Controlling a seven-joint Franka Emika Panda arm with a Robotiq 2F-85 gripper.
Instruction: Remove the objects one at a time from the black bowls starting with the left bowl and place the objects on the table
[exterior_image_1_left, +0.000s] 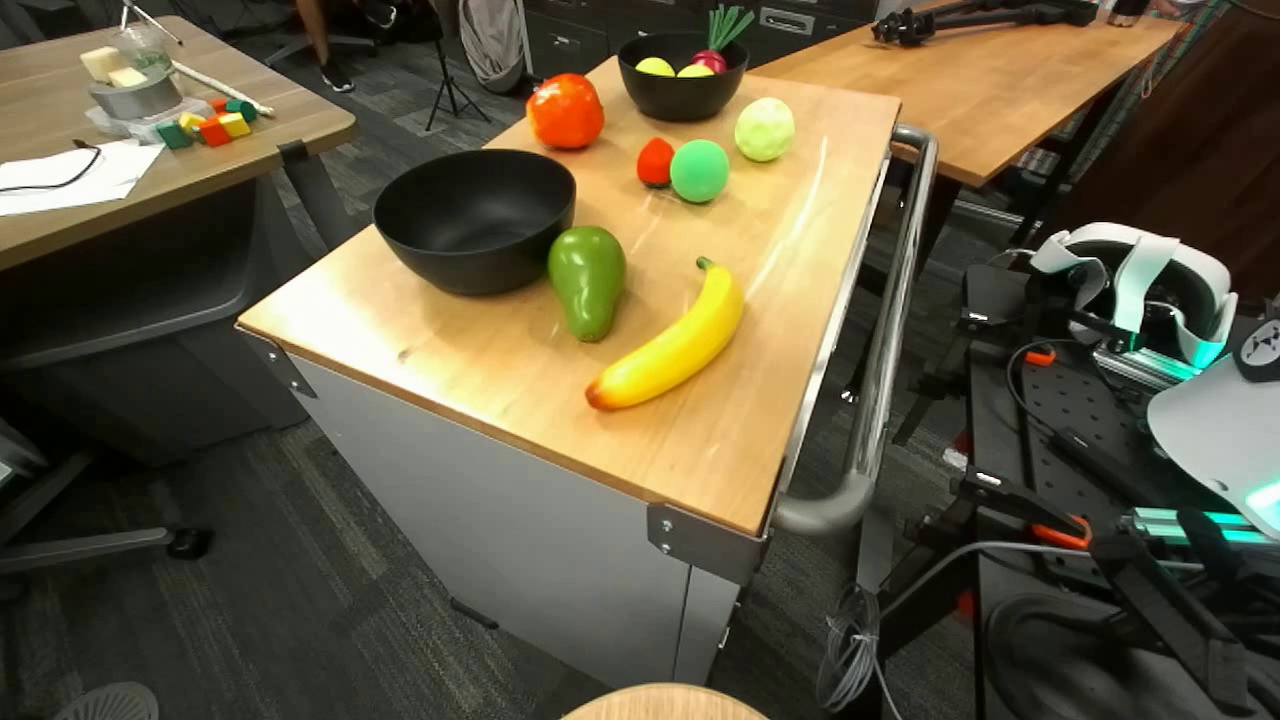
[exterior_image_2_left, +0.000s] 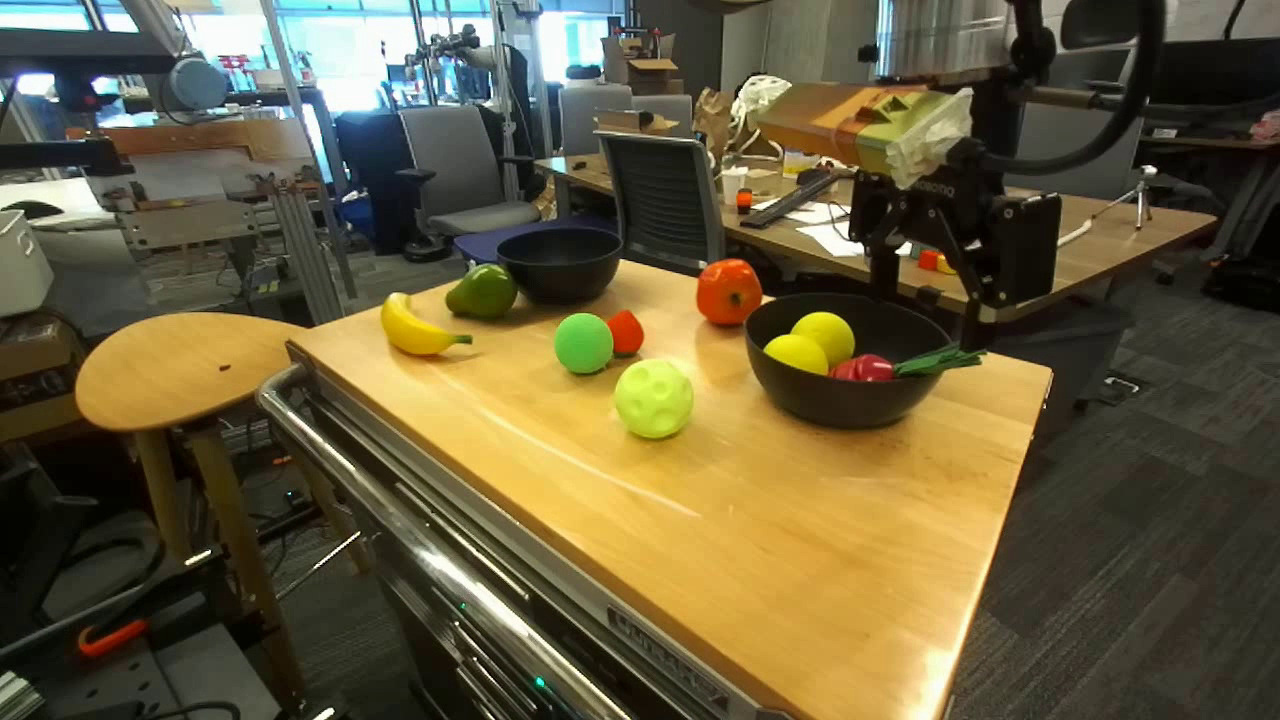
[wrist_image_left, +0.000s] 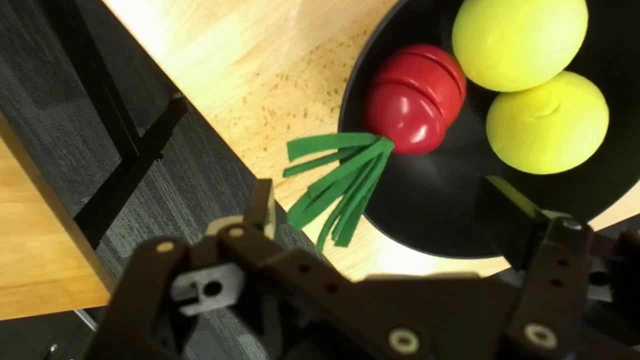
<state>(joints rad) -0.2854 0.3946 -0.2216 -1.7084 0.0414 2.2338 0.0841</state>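
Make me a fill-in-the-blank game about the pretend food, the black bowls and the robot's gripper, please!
1. The black bowl nearest the gripper holds ___ round yellow pieces.
2. In that bowl, the green leaves belong to a vegetable colored ___.
3. The long, curved yellow fruit on the table is a ___.
4. The gripper's jaws stand ___ (open or shut).

Missing words: two; red; banana; open.

Brown-tipped yellow banana (exterior_image_1_left: 681, 345), mint-green ball (exterior_image_1_left: 699, 171)
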